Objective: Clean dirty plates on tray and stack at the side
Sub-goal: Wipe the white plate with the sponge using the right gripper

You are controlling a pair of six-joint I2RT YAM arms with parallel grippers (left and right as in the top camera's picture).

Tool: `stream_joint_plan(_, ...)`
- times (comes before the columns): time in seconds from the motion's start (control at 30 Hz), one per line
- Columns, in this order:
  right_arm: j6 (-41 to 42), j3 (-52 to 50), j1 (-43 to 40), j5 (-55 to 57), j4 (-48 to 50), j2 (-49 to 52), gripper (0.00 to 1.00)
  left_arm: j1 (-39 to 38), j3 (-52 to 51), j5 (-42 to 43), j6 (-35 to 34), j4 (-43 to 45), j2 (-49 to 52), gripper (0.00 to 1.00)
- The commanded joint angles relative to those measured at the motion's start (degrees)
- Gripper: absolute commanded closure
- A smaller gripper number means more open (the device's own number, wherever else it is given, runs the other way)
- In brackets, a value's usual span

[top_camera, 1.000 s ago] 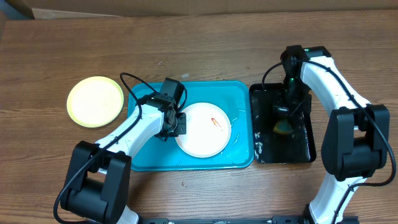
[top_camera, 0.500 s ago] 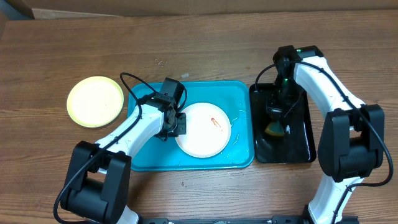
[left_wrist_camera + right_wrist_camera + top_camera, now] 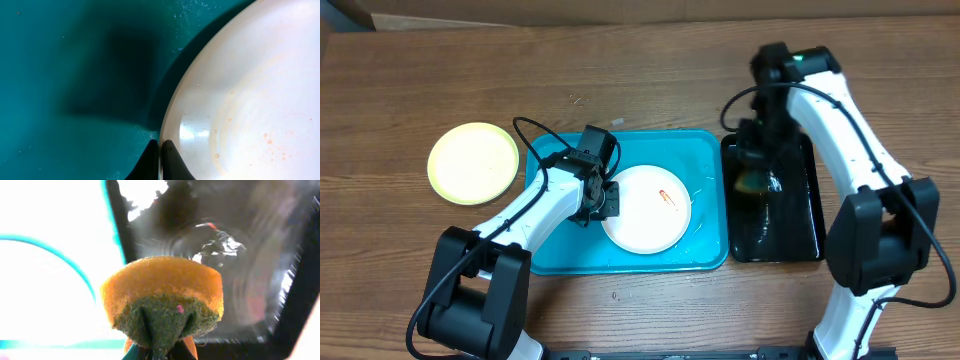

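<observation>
Orange sponge (image 3: 162, 300), green-backed, is clenched in the right tool (image 3: 156, 352), seemingly lifted above the black tray's (image 3: 790, 235) left edge. The smeared white plate (image 3: 645, 215) lies to that tool's left, on the turquoise tray (image 3: 705, 150), its left rim pinched shut by the left tool (image 3: 160, 159). Only the left wrist view shows that pinch; only overhead shows the gap between sponge and plate.

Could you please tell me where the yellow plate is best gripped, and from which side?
Probably at its rim, on the edge facing the tray. The yellow plate lies flat and face up on the table, so only the thin rim gives two fingers something to pinch; that edge is nearest the left gripper.
</observation>
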Motion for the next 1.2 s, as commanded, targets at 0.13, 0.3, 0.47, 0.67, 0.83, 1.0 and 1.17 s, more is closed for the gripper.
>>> stream_joint_plan(0.13, -8.7, 0.3, 14.2, -0.6, 8.8, -1.4, 0.96, 0.3, 0.8, -1.4, 1.4, -0.3, 0.4, 0.96)
stream_joint_plan(0.3, -10.5, -4.2, 21.2, 7.2, 14.2, -0.4, 0.96, 0.3, 0.8, -1.4, 3.9, 0.5, 0.4, 0.95)
stream_joint_plan(0.47, -10.4, -8.5, 23.7, 8.2, 19.2, -0.4, 0.96, 0.3, 0.8, -1.4, 3.9, 1.0, 0.4, 0.70)
stream_joint_plan(0.67, -10.4, -10.9, 23.7, 8.1, 22.2, -0.4, 0.96, 0.3, 0.8, -1.3, 3.9, 0.9, 0.4, 0.82)
stream_joint_plan(0.83, -10.4, -13.2, 23.7, 6.0, 24.2, -0.3, 0.96, 0.3, 0.8, -0.7, 3.4, 0.9, 0.4, 0.86)
stream_joint_plan(1.0, -9.7, -17.2, 23.7, 5.3, 28.9, -0.3, 0.96, 0.3, 0.8, -0.7, 2.1, 0.7, 0.4, 0.96)
stream_joint_plan(1.17, -9.3, -21.1, 23.3, 5.4, 33.8, -0.3, 0.96, 0.2, 0.7, 0.8, 0.0, 0.7, 0.4, 0.96)
